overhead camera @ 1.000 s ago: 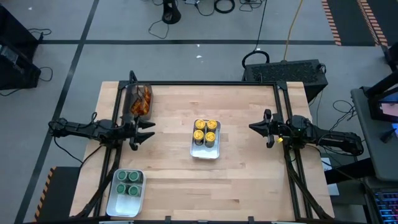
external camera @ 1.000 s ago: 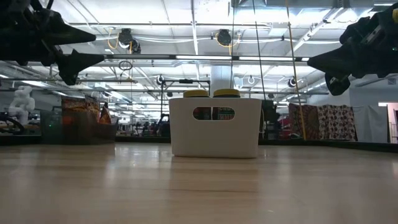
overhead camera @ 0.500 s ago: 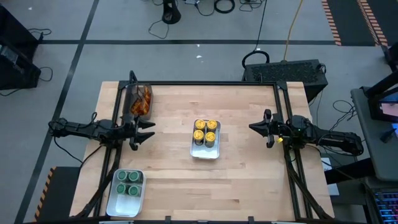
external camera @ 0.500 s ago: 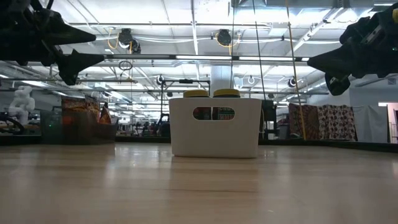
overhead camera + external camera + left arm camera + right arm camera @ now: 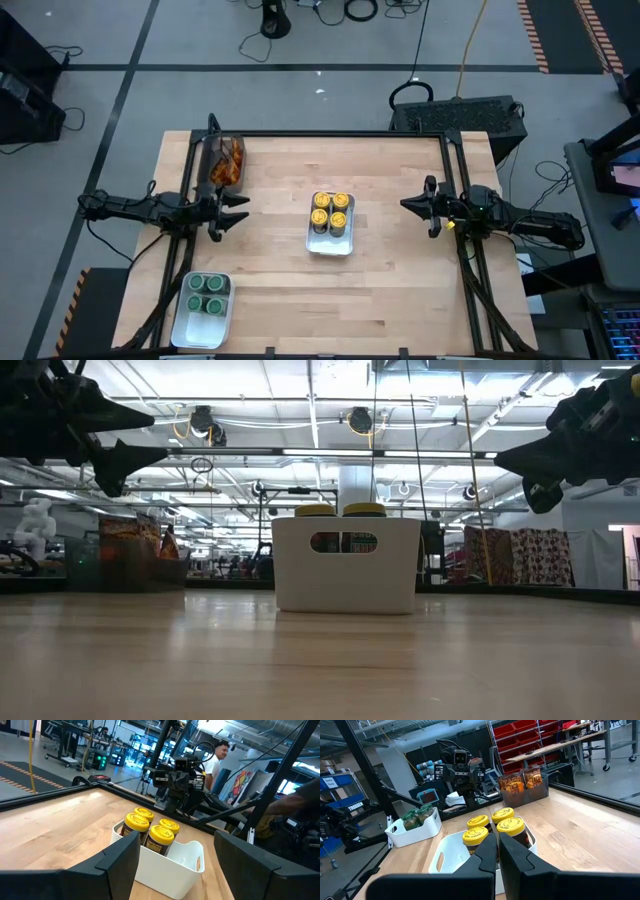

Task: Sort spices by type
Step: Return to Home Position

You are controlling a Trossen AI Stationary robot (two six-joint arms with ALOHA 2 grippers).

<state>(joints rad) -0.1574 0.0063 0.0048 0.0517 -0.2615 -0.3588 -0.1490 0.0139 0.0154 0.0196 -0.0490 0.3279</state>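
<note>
Several yellow-lidded jars [image 5: 330,210] stand in a white tray [image 5: 331,246] at the table's middle; they also show in the left wrist view [image 5: 150,827] and the right wrist view [image 5: 492,827]. Several green-lidded jars [image 5: 207,294] stand in a white tray [image 5: 190,325] at the near left. Orange-brown packets [image 5: 230,158] stand in a dark bin [image 5: 211,170] at the far left. My left gripper [image 5: 238,211] is open and empty, above the table left of the yellow jars. My right gripper [image 5: 405,205] is shut and empty, above the table right of them.
Bare wooden table top lies between each gripper and the middle tray [image 5: 345,565], and along the near edge. Dark frame rails [image 5: 340,134] run along the table's edges. A person [image 5: 220,755] stands beyond the table in the left wrist view.
</note>
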